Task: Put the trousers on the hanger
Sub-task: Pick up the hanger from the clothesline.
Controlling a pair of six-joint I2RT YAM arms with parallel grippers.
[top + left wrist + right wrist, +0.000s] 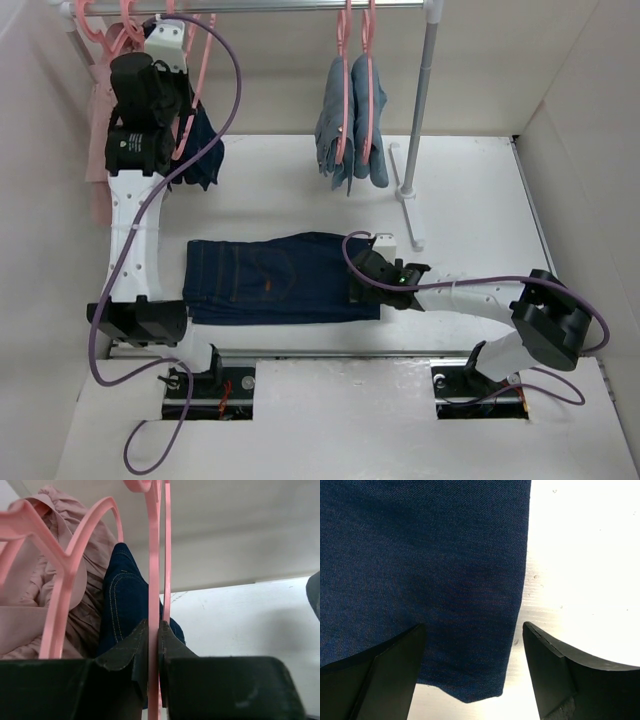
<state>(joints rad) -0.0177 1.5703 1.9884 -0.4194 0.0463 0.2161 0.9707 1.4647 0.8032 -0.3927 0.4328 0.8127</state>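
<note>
Top: trousers point(270, 278) flat on table point(470, 200), near front edge; light blue jeans point(355, 120) hung on rail point(280, 5). Left wrist: left gripper point(153, 630) clamped on pink hanger point(152, 555), beside small navy garment point(122, 595). Right wrist: right gripper point(473, 627) spread wide over trousers' end.

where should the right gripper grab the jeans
The leg-end corner under the right gripper, from above. The jeans lie folded flat on the table, so only an edge can be pinched; that corner sits between its open jaws, one over cloth, one over bare table.
</note>
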